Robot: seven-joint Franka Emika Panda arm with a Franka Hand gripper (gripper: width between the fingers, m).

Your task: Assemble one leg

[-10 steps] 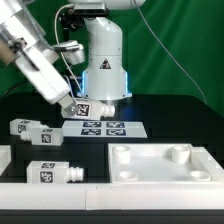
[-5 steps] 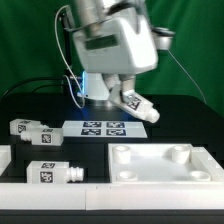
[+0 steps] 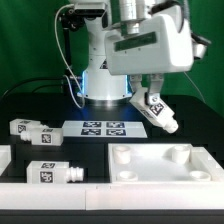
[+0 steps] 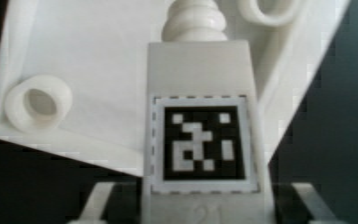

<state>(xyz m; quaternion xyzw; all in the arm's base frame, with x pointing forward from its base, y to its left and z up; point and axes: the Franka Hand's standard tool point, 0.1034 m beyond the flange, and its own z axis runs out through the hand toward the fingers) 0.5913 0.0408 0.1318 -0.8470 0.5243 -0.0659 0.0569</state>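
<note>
Claw (image 3: 150, 100) is up in the air, clear of the black counter (image 3: 190, 115) and clenched on one leg (image 3: 160, 112). The leg is tilted. Its held end sits between the fingers, and the free end slants down and out past the fingertips, toward the exterior view's right. No part of it touches the counter.

Wrist view: the same leg (image 4: 202, 120) fills the middle, with its square tag (image 4: 206, 140) facing the camera. A pale finger (image 4: 98, 203) stands on each side of its near end. The narrow knobbed tip (image 4: 195, 20) points away from the claw.

White panel (image 3: 165, 165) lies flat on the counter, below the claw and nearer the exterior camera. The leg hangs above its far edge, apart from it. In the wrist view the panel (image 4: 87, 60) shows beyond the leg. One round socket (image 4: 43, 103) is off to the side of the leg and a second socket (image 4: 274, 10) is close by the tip.

Marker board (image 3: 105, 127) lies flat, below the claw and toward the exterior view's left.

Well away from the claw on that same side, a spare leg (image 3: 20, 126) lies on its side with another (image 3: 42, 132) against it. A third (image 3: 55, 172) lies alone, nearer the camera.
</note>
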